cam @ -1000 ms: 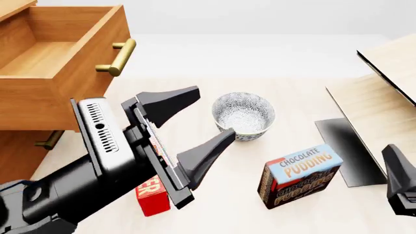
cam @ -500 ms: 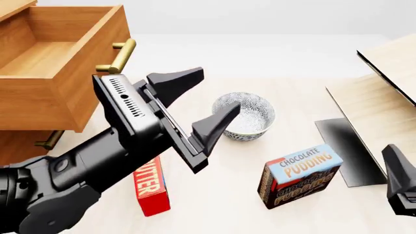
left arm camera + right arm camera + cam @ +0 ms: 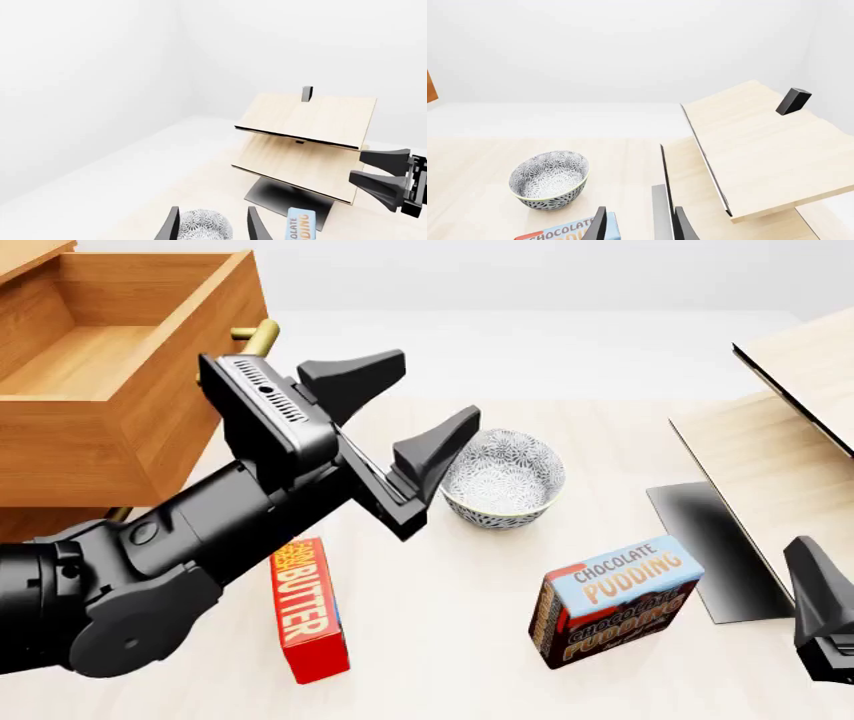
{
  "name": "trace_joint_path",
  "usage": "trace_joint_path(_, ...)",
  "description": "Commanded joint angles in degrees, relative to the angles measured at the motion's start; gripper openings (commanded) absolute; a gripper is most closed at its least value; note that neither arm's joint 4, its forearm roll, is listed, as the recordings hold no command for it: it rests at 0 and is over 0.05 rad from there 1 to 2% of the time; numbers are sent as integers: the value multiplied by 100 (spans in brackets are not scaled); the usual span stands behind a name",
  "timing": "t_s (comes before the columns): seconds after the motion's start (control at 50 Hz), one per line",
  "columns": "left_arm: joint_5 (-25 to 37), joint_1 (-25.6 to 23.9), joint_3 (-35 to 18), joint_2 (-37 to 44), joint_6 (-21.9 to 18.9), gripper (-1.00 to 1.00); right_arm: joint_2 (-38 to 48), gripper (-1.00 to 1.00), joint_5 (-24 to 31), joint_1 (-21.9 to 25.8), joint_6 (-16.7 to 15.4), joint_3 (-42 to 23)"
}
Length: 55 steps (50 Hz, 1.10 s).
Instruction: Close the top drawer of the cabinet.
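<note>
The top drawer (image 3: 127, 370) stands fully pulled out of the cabinet (image 3: 54, 525); the left hand (image 3: 400, 410), released and empty, hovers just beside its front; closing not begun.

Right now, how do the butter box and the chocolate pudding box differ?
The butter box is red and narrow with white lettering; the chocolate pudding box is dark brown with a pale blue top and broader. The butter box lies flat near the left arm, partly hidden by it; the pudding box stands on edge, tilted, in the open. Both are printed food cartons on the table.
</note>
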State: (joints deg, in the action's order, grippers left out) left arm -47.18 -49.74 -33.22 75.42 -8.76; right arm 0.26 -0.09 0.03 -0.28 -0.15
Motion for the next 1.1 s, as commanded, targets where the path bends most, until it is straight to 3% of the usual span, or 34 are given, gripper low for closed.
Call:
trace_joint_path(0.02,35,236,-85,135,60,100,1,100,1,0,0,0)
trace_joint_path(0.64,189,833,-68,20,169,100,-1,100,-1,1,0,0)
trace_joint_path(0.66,287,1604,215,-379,536,100,1,100,1,0,0,0)
trace_joint_path(1.1,291,1801,190,-351,570,100,0,100,0,1,0,0)
